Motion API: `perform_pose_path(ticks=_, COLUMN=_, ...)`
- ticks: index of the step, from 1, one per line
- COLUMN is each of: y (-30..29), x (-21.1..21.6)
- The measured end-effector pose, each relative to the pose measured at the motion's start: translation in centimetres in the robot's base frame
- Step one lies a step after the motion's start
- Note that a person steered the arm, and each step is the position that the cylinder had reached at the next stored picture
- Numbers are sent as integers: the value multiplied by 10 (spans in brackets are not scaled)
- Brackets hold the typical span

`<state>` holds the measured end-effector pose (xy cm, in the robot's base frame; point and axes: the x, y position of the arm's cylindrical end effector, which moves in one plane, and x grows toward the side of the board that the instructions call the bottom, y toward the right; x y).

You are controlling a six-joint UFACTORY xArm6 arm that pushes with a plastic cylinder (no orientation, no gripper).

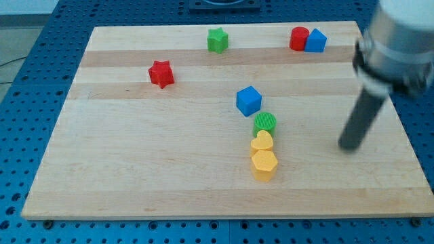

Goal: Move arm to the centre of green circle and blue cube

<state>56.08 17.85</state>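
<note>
The blue cube (249, 101) sits near the board's middle. The green circle (265, 123) lies just below and right of it, close but apart. My tip (349, 147) moves just above the board well to the right of both, roughly level with the yellow heart. The rod rises up and right to the arm's grey body at the view's top right.
A yellow heart (262, 141) touches the green circle from below, with a yellow hexagon (264, 164) under it. A red star (161, 74), a green star (217, 41), a red cylinder (299, 38) and a blue triangular block (316, 41) lie toward the top. The wooden board (135, 169) lies on a blue perforated table.
</note>
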Motion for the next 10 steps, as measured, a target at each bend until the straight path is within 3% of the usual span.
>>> perform_pose_path(ticks=1, y=-32, x=58)
perform_pose_path(ticks=3, y=-80, x=30)
perform_pose_path(ticks=4, y=-103, x=46)
perform_pose_path(ticks=6, y=-130, x=-23)
perform_pose_path(ticks=9, y=-109, x=-140)
perform_pose_path(ticks=10, y=-97, x=-145)
